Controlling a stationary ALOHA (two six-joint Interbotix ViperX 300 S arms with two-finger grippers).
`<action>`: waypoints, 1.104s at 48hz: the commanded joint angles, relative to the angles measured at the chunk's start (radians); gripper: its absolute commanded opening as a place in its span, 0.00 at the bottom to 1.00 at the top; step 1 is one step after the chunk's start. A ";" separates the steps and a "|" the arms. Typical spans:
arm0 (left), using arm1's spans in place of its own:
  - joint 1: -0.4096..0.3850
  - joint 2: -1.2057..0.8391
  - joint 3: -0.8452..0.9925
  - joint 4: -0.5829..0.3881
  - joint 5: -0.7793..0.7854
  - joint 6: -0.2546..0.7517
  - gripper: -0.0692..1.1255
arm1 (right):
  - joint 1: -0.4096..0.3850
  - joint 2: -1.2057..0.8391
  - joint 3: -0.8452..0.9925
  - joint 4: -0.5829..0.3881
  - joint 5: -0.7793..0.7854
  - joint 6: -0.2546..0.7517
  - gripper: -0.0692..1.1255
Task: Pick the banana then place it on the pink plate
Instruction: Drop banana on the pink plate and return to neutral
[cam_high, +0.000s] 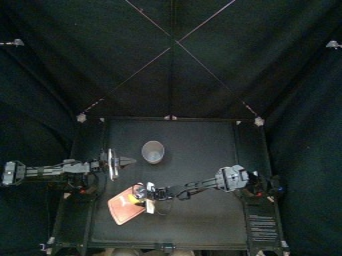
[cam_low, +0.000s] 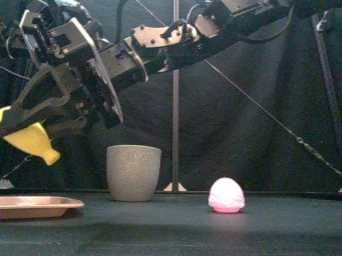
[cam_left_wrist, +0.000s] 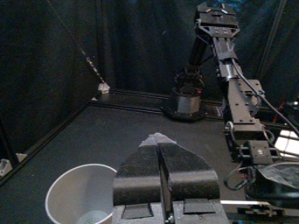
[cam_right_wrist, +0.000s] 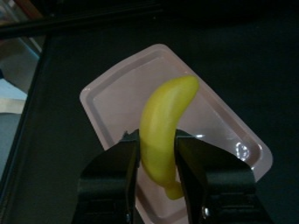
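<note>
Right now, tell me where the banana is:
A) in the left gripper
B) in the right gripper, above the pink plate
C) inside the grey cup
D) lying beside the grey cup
B: the right gripper clamps the banana between its jaws, with the pink plate below it.

The banana (cam_right_wrist: 167, 122) is plain yellow and the plate (cam_right_wrist: 117, 87) is a flat, unpatterned pink against the black table (cam_low: 281, 230). At about 1 o'clock from the plate in the top view, the cup (cam_high: 154, 152) is grey with fine speckles; the egg-shaped toy (cam_low: 227, 196) is bright pink.
</note>
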 joint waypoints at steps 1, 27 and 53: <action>0.003 0.002 -0.012 -0.003 -0.011 0.000 0.14 | -0.003 0.003 -0.083 -0.003 0.026 -0.003 0.63; 0.023 0.000 0.005 -0.005 -0.011 0.000 0.14 | -0.018 -0.115 0.066 -0.011 -0.041 -0.002 0.84; -0.026 -0.006 0.018 0.049 -0.011 -0.002 0.14 | -0.137 -0.517 0.746 -0.008 -0.693 -0.009 0.84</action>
